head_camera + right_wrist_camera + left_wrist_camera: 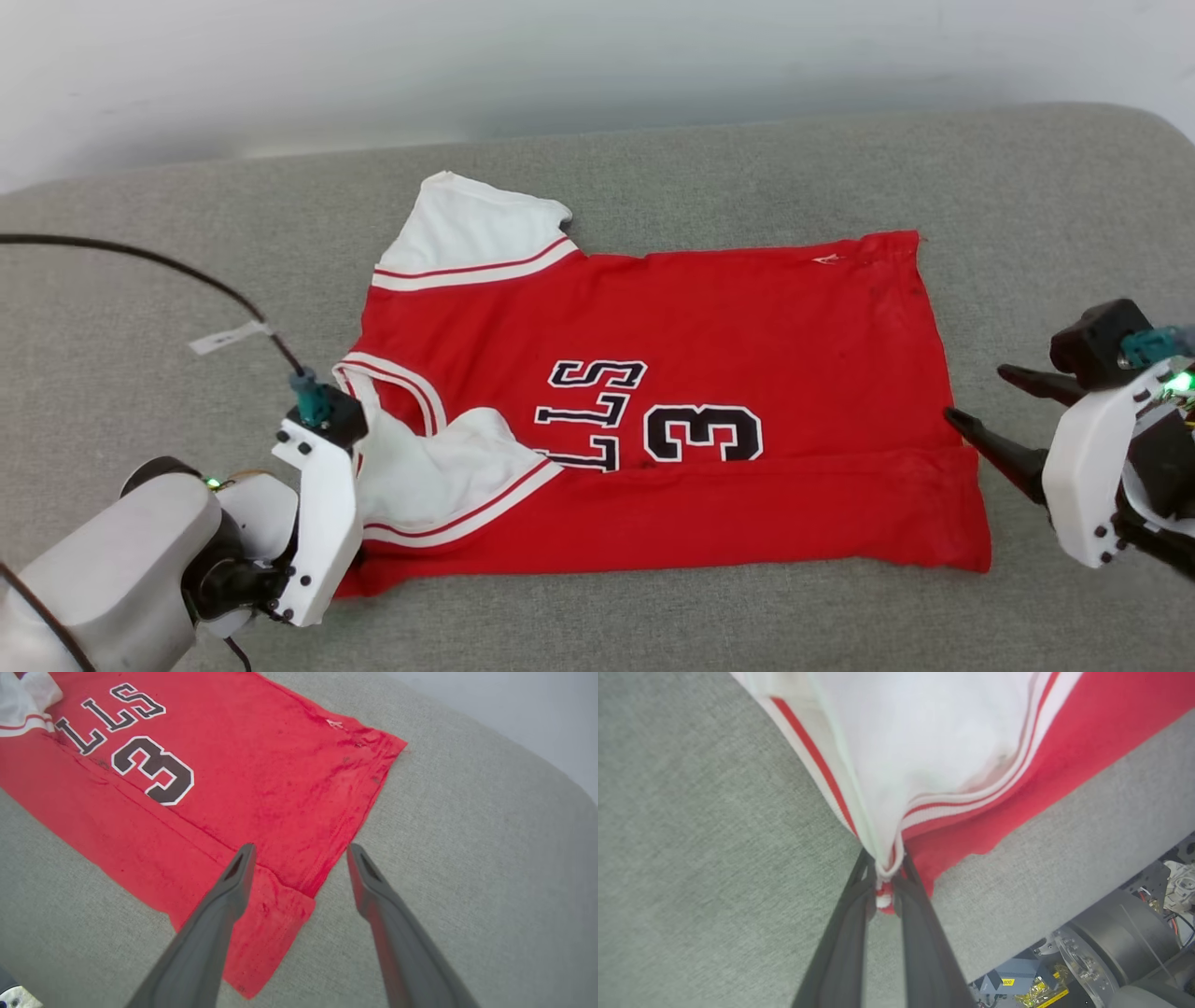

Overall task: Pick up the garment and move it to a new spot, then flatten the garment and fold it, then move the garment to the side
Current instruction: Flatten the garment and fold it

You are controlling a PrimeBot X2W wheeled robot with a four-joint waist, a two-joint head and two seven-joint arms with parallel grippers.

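The garment (709, 327) lies spread on the grey cushion (1027, 205), collar to the left and hem to the right. It is red with white sleeves; the letters "LLS" and a "3" show. Its near long edge is folded up over the front, and the near sleeve (439, 467) lies crumpled on the chest. My left gripper (885, 877) is shut on a bunched bit of striped trim and red cloth at the near-left corner; its white wrist housing (322, 504) covers the fingers from above. My right gripper (976, 392) stands open at the hem (355, 826), one finger over the cloth, one beside it.
A black cable (187, 271) with a white tag arcs over the cushion's left part to my left wrist. A pale wall (597, 56) runs behind the cushion. Past the cushion's near edge, the robot's base (1111, 952) shows in the left wrist view.
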